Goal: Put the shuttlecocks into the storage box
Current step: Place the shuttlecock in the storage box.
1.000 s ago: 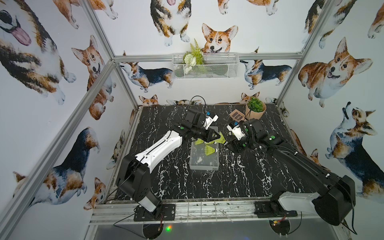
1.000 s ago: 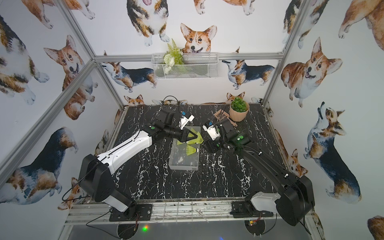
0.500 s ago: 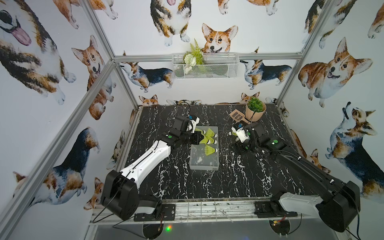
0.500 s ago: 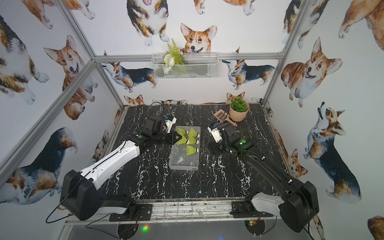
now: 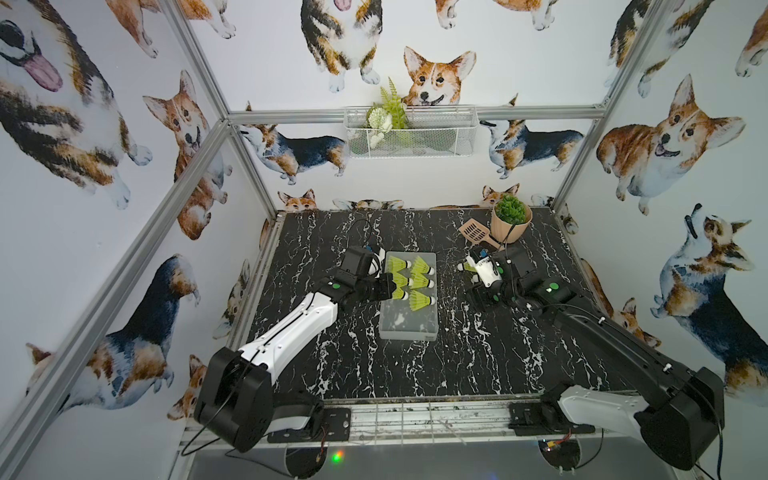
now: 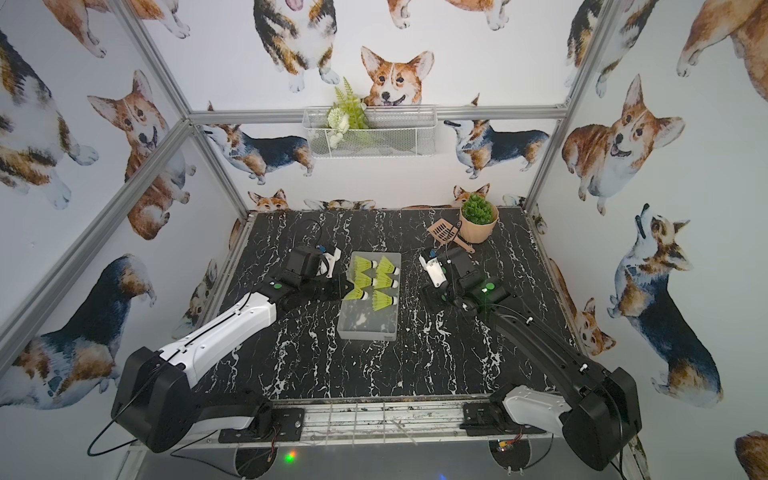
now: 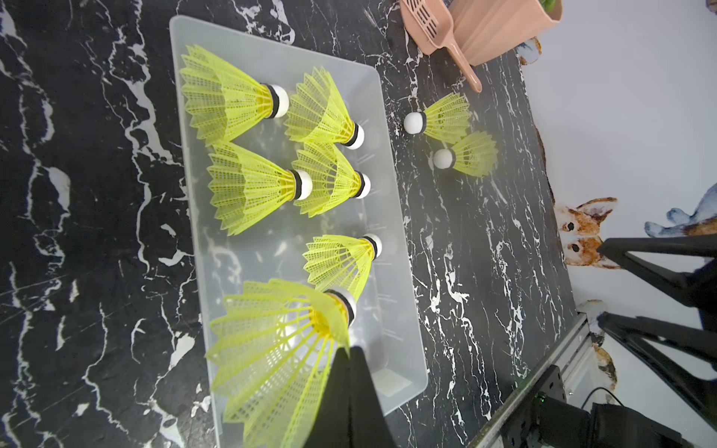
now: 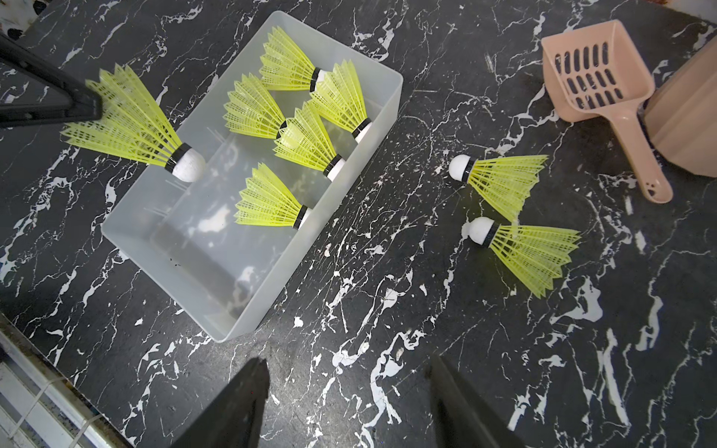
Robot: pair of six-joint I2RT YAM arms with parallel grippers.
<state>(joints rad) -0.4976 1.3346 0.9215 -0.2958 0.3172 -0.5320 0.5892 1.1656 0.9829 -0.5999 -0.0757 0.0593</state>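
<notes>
Shuttlecocks (image 7: 248, 186) in neon yellow-green plastic: five inside the frosted translucent storage box (image 7: 401, 271), a sixth (image 7: 271, 349) pinched in our left tool (image 7: 351, 355) above its rim, two (image 8: 500, 182) waiting on the black worktop (image 8: 388, 271); right tool (image 8: 349, 372) gapes empty.

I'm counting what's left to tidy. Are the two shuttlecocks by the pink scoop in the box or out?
Out. Both shuttlecocks lie on their sides on the table, apart from the storage box.

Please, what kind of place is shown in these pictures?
Probably a robot test booth, not a home: silver aluminium frame posts hold corgi-printed wall panels around a black marble-patterned tabletop, and two black-and-white robot arms are mounted at its front edge.
</notes>
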